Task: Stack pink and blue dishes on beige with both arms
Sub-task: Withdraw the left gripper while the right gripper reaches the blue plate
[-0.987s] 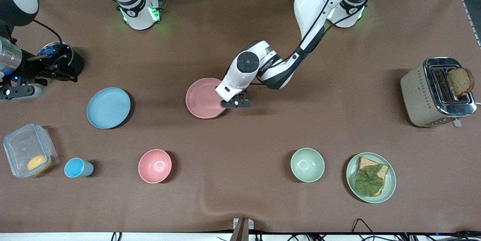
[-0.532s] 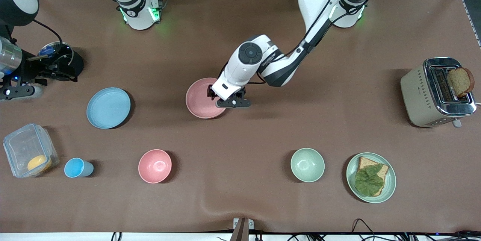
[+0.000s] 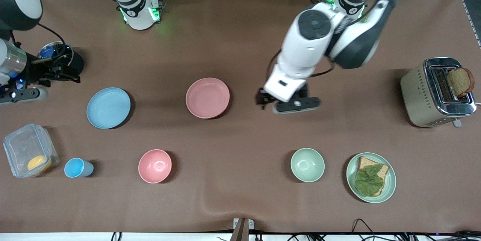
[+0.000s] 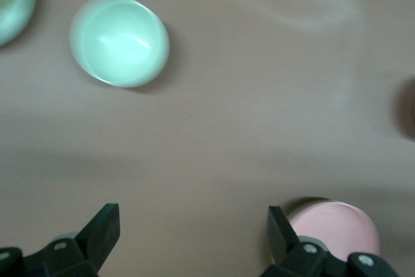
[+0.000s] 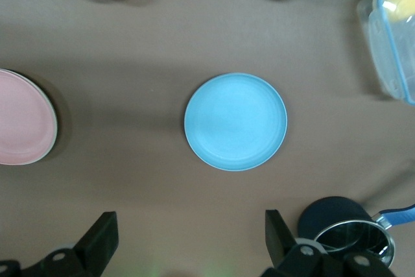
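Observation:
The pale pink plate (image 3: 207, 98) (image 5: 23, 124) (image 4: 337, 228) lies flat mid-table. A thin pale edge shows under its rim in the right wrist view, and no beige plate shows on its own. The light blue plate (image 3: 108, 107) (image 5: 235, 121) lies toward the right arm's end. My left gripper (image 3: 287, 104) (image 4: 191, 231) hangs open and empty over bare table, between the pink plate and the toaster. My right gripper (image 3: 60, 72) (image 5: 191, 238) waits open and empty beside a dark pot, over the table farther from the front camera than the blue plate.
Along the near edge stand a lidded clear box (image 3: 28, 154), a blue cup (image 3: 77, 168), a deep pink bowl (image 3: 155, 165), a green bowl (image 3: 307, 164) and a green plate with bread (image 3: 371, 177). A toaster (image 3: 437, 90) sits at the left arm's end, a dark pot (image 3: 62, 58) at the right arm's.
My left gripper has left the pink plate's rim, risen and swung toward the left arm's end. The pink plate stays where it was. The right arm has hardly moved.

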`<state>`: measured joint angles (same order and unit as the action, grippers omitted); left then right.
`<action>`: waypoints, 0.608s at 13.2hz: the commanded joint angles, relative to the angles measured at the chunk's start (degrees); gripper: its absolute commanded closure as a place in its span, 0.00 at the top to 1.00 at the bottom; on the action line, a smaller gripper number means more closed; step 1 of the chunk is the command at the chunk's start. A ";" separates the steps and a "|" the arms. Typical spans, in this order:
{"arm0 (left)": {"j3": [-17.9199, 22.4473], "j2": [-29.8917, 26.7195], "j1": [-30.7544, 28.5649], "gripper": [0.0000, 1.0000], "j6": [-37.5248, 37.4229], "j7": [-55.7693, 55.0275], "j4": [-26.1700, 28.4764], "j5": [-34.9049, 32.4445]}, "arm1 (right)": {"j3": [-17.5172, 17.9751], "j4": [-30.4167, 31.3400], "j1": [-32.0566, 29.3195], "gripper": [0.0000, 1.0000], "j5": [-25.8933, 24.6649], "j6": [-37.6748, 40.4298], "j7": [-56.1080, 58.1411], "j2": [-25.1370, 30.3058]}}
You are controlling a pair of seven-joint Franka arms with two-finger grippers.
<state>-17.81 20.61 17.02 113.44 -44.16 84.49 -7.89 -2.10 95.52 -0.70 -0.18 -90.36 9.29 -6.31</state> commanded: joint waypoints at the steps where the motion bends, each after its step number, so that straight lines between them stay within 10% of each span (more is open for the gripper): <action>1: -0.47 -6.09 -6.11 1.00 -6.53 11.16 2.34 -1.17 | 0.70 -1.21 -4.82 1.00 -0.18 -0.16 0.37 -7.56; 8: -0.55 -14.72 -16.57 1.00 -17.46 26.38 1.73 -0.38 | 0.79 -1.39 -14.41 1.00 2.98 -11.83 9.50 -24.78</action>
<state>-17.72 8.61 3.15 96.79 -22.14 84.65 -7.92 -2.35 95.78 -12.41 0.71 -99.96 15.71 -26.68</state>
